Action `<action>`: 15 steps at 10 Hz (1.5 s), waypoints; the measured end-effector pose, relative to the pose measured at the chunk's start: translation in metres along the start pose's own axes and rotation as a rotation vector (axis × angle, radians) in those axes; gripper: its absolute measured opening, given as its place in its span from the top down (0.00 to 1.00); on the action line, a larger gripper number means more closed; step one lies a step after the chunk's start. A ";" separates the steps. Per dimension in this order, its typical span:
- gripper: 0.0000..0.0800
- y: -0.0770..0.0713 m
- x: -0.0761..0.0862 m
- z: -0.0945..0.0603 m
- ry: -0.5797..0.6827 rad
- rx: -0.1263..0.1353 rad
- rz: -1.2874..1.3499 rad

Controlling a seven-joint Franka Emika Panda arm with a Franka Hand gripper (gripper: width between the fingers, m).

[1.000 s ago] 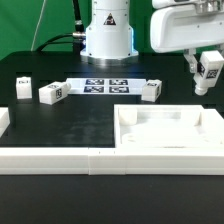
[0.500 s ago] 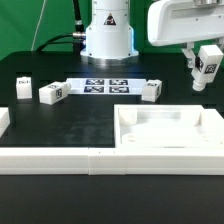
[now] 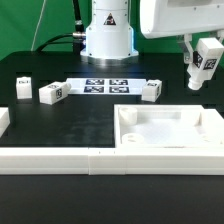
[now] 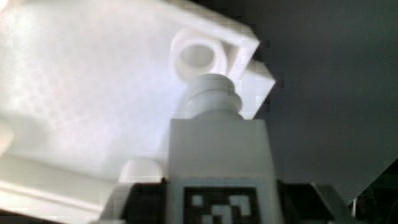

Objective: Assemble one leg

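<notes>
My gripper (image 3: 201,72) is shut on a white leg (image 3: 207,58) with a black-and-white tag and holds it in the air at the exterior view's right, above the far right corner of the large white tray-like piece (image 3: 170,140). In the wrist view the leg (image 4: 222,140) stands between the fingers (image 4: 139,195), its round peg end pointing toward a round corner socket (image 4: 203,57) of the tray piece (image 4: 80,90). Three more legs lie on the table: one (image 3: 151,90), one (image 3: 52,92) and one (image 3: 24,87).
The marker board (image 3: 103,86) lies at the back centre before the robot base (image 3: 108,35). A low white wall (image 3: 60,160) runs along the table's front, with a white block (image 3: 4,122) at the exterior view's left edge.
My gripper has risen and moved slightly toward the exterior view's left with the leg in it. The other legs have not moved.
</notes>
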State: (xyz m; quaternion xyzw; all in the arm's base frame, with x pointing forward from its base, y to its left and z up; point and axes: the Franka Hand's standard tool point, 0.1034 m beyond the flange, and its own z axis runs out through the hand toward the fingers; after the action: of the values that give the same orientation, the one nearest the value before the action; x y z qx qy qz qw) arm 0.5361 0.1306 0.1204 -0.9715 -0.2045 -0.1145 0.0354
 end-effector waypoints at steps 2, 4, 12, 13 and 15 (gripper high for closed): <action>0.64 0.002 0.007 0.002 0.007 0.002 -0.002; 0.64 0.004 0.006 0.003 0.047 -0.008 -0.002; 0.64 0.027 0.048 0.028 0.288 -0.051 -0.001; 0.64 0.026 0.052 0.037 0.299 -0.048 -0.004; 0.64 0.029 0.050 0.052 0.303 -0.051 -0.031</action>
State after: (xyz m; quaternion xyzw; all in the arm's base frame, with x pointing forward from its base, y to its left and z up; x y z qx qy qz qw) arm 0.6028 0.1295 0.0809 -0.9404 -0.2090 -0.2653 0.0392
